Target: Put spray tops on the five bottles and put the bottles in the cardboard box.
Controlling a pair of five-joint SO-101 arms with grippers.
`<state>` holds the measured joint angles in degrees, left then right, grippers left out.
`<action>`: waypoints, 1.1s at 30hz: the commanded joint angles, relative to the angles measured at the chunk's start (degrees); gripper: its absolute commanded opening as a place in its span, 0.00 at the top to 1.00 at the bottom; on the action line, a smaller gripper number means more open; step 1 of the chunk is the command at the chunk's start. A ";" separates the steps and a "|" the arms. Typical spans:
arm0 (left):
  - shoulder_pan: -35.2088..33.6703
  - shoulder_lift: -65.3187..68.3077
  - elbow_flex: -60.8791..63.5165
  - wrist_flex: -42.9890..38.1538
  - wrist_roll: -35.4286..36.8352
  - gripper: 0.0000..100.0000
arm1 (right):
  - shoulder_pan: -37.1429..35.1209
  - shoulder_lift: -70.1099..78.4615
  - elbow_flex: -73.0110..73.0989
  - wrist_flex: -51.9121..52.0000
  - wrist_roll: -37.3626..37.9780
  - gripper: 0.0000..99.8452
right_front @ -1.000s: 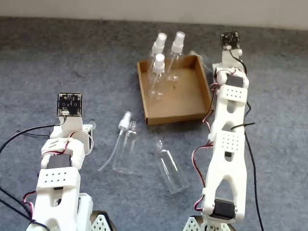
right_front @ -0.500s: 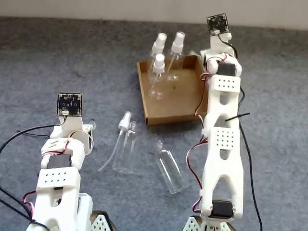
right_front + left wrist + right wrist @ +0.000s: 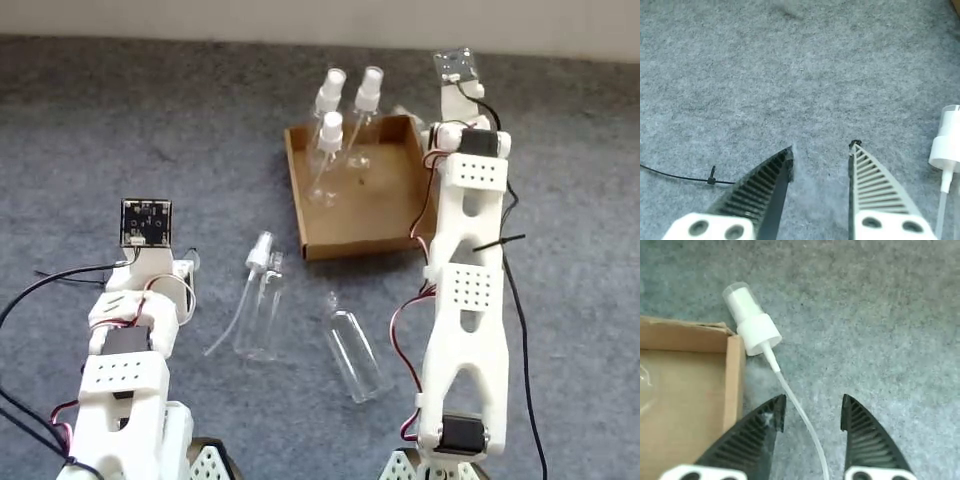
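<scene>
We see the cardboard box [image 3: 365, 245] lying toward the far edge of the grey table [image 3: 120, 120], right of its middle. 3 capped bottles [image 3: 330, 130] lean in the box's far left corner, their spray heads poking over its far wall (the bottles are clear, so their outlines are faint). Closer to the table's near edge, 2 uncapped bottles lie flat. The left open bottle [image 3: 262, 315] has a loose spray top [image 3: 260, 252] just beside its neck. The right open bottle [image 3: 357, 358] lies well apart from any top. A further top, the far spray top [image 3: 752, 322], lies on the table just beside the box's far right corner. Its dip tube runs between the fingers of the right gripper [image 3: 812, 401], which are spread and hold nothing. The left gripper [image 3: 821, 147] sits over bare table toward the left edge, fingers apart and empty.
</scene>
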<state>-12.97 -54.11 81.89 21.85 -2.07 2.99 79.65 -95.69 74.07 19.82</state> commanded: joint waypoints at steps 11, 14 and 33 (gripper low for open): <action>0.84 -0.57 -0.31 -1.05 0.44 0.83 | -1.19 -1.45 -2.95 -1.01 0.00 0.85; 0.84 -0.57 -0.31 -1.05 0.44 0.83 | -0.66 -1.45 -2.59 -1.01 0.00 0.85; 0.84 -0.57 -0.31 -1.05 0.44 0.83 | 2.33 3.91 -2.95 -2.95 -0.18 0.85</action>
<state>-12.97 -54.11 81.89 21.76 -2.07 5.19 84.57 -95.78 72.40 19.91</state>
